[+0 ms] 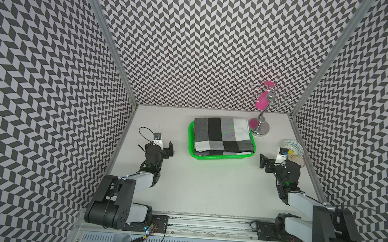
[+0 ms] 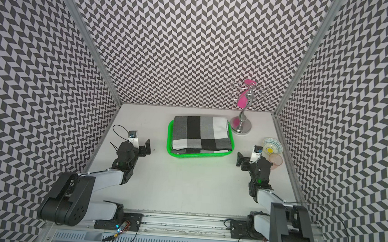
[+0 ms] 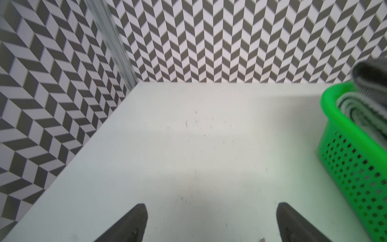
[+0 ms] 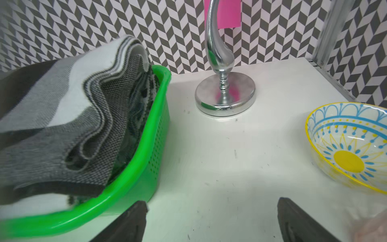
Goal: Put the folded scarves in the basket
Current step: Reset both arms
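Soft, light scarf (image 1: pixel 222 135) lies folded in the basket (image 1: pixel 223 156), seemingly settled; best pinched at its stacked edges. Left tool (image 3: pixel 211 206) and right tool (image 4: pixel 211 202) gape apart, empty.

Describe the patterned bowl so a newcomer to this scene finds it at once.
Start at the green basket holding the scarf, mid-table. Look past the silver stand toward the right-hand wall: the bowl sits there by a pinkish cup. Only it has a yellow rim, blue arches and a yellow centre.

Lab test booth, chevron-patterned walls (image 1: pixel 217 46)
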### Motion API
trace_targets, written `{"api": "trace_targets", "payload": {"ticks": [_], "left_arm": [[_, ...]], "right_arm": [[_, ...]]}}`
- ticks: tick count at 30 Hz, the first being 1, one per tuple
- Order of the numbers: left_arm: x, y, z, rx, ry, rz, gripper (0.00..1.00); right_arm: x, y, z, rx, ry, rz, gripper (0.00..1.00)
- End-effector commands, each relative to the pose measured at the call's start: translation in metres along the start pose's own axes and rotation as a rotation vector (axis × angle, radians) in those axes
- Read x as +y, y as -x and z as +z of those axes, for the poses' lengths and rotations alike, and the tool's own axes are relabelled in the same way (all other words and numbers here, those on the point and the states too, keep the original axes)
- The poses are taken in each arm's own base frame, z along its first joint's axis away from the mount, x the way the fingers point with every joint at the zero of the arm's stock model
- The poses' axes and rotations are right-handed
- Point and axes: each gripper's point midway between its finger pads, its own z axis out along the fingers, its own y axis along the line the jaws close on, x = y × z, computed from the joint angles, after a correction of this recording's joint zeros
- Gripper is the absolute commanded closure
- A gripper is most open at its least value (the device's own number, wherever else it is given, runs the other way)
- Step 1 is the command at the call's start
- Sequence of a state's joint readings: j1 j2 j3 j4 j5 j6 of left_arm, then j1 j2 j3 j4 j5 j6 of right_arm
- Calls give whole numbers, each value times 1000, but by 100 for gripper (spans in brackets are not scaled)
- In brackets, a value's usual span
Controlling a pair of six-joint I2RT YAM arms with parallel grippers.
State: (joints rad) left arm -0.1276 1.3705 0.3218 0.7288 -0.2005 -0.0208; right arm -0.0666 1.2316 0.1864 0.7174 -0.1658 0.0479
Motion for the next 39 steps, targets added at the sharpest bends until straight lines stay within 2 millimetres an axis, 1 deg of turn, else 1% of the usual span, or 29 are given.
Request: {"api": "trace_targets", "payload": {"ticks": [1, 2, 3, 6, 9, 11, 12, 13, 14, 15, 16, 18, 19, 20, 21, 23, 27, 32, 39], "left_arm": [[-5, 39, -4, -163, -53, 3, 0], [-3, 44, -7, -202, -64, -11, 0], [0, 45, -8, -216, -70, -25, 0], [16, 47, -6, -230, -39, -61, 0], [28, 46, -6, -238, -16, -90, 1], [40, 45, -11, -316, -12, -125, 0], [36, 42, -7, -299, -32, -109, 0], [27, 39, 3, -237, -68, -91, 0], [24, 39, 8, -237, -78, -73, 0], [20, 37, 7, -249, -96, -54, 0], [17, 34, 6, -249, -98, -48, 1], [17, 33, 7, -243, -92, -45, 0], [16, 33, 7, -242, -92, -44, 1], [17, 33, 7, -241, -90, -45, 0], [17, 33, 7, -243, -88, -45, 1], [16, 32, 6, -243, -93, -40, 0], [14, 32, 4, -252, -94, -35, 0], [14, 32, 3, -252, -94, -36, 0], [12, 33, 4, -250, -84, -28, 0]], "right_arm": [[2, 63, -4, -257, 9, -62, 1], [2, 67, -8, -298, 4, -49, 1], [-2, 69, -9, -316, -8, -37, 1], [-3, 71, -1, -305, -1, -46, 1], [2, 68, 6, -302, 38, -50, 0], [3, 67, 9, -331, 52, -55, 0], [7, 68, 9, -347, 70, -69, 1], [11, 67, 10, -344, 94, -82, 0], [11, 62, 13, -317, 94, -83, 0], [11, 70, 18, -320, 89, -87, 1], [12, 69, 23, -297, 89, -94, 0], [19, 61, 31, -260, 70, -133, 0], [21, 60, 29, -296, 55, -140, 1], [20, 67, 21, -361, 44, -126, 0], [15, 64, 23, -342, 22, -114, 0], [12, 57, 35, -250, 4, -114, 1], [8, 64, 25, -334, -28, -104, 1], [8, 62, 29, -293, -28, -103, 0], [9, 61, 30, -288, -27, -103, 0]]}}
